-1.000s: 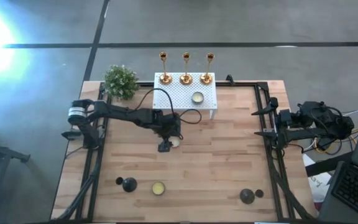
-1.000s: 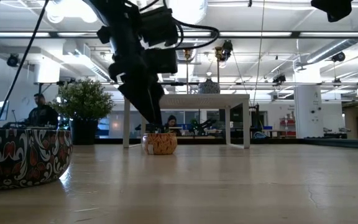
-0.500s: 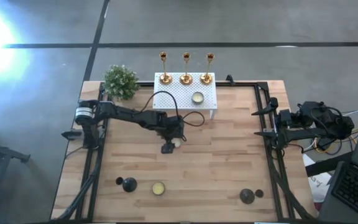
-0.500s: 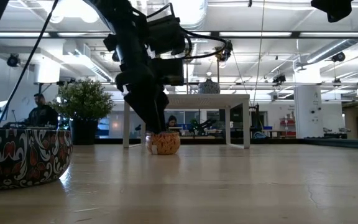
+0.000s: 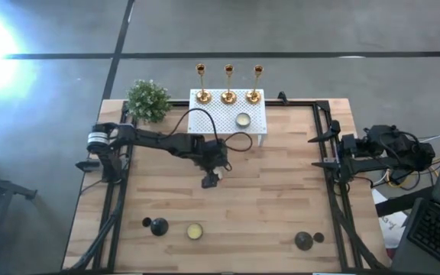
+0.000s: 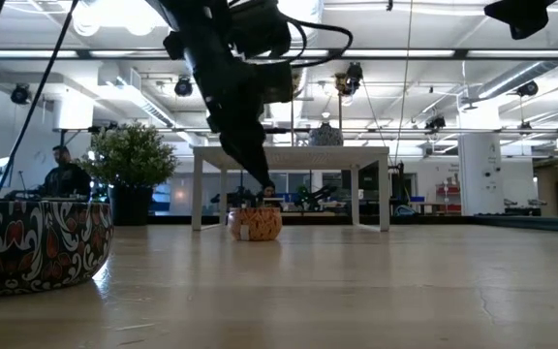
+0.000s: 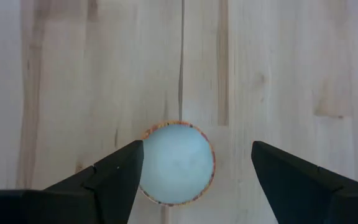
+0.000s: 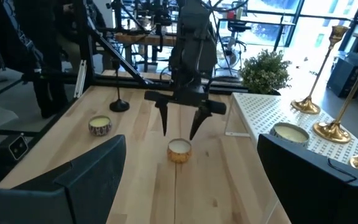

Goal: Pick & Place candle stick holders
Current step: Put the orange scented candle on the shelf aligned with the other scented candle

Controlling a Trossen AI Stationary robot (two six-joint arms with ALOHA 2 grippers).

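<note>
Left gripper point(image 8: 180, 132) fingers wide over a candle tin point(image 8: 179, 150); right's wide too. Three gold candlesticks point(image 5: 228, 86) on rack point(image 5: 212, 122); two black holders point(image 5: 158, 226) well off.

Open-plan lab or workshop: exposed ceiling ducts point(image 6: 134, 92) and strip lights point(image 6: 424, 53), grey concrete floor point(image 5: 319, 27), monitors beyond the wooden table point(image 5: 281, 198), a person point(image 6: 64, 174) seated at a desk
</note>
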